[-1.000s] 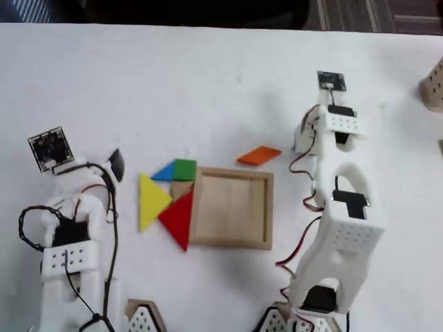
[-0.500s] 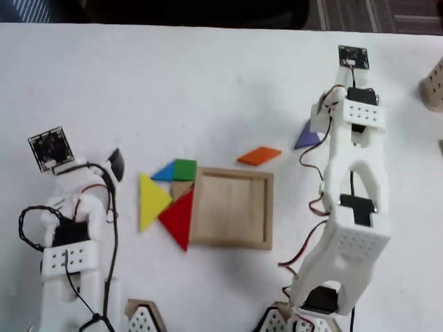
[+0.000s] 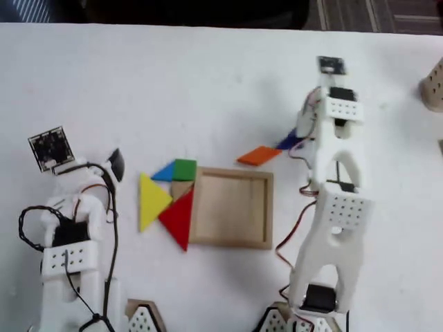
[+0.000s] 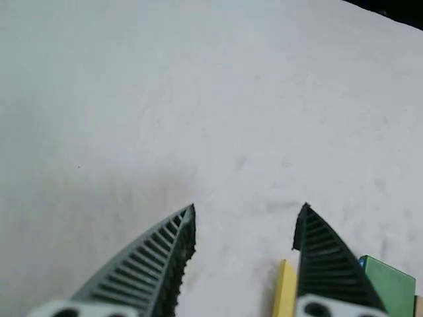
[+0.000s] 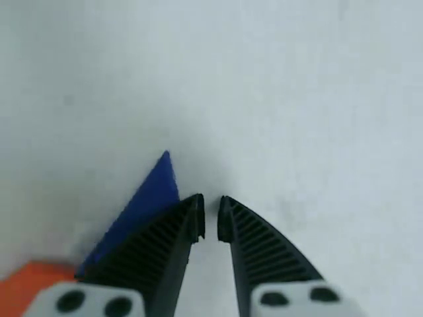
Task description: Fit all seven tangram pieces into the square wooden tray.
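Note:
The square wooden tray [image 3: 232,207] lies mid-table with nothing in it. Against its left side sit a yellow triangle [image 3: 151,200], a red triangle [image 3: 180,218], a blue triangle [image 3: 165,171], a green square [image 3: 185,169] and a small tan piece [image 3: 181,188]. An orange parallelogram [image 3: 259,155] lies just beyond the tray's far right corner. A dark blue triangle [image 3: 287,142] [image 5: 142,205] rests beside it, against the outside of one finger of my right gripper [image 3: 302,135] [image 5: 210,212], which is shut with nothing between its fingers. My left gripper [image 4: 246,214] [image 3: 114,164] stands open left of the yellow triangle [image 4: 286,290].
The green square [image 4: 390,287] and the orange parallelogram [image 5: 33,281] show at the wrist views' edges. A perforated tan object [image 3: 432,86] stands at the table's right edge. White table stretches beyond the pieces.
The right arm stretched away from me, uncovering the dark blue triangle, then drew back. The triangle has slid left toward the orange parallelogram. The left arm has not moved.

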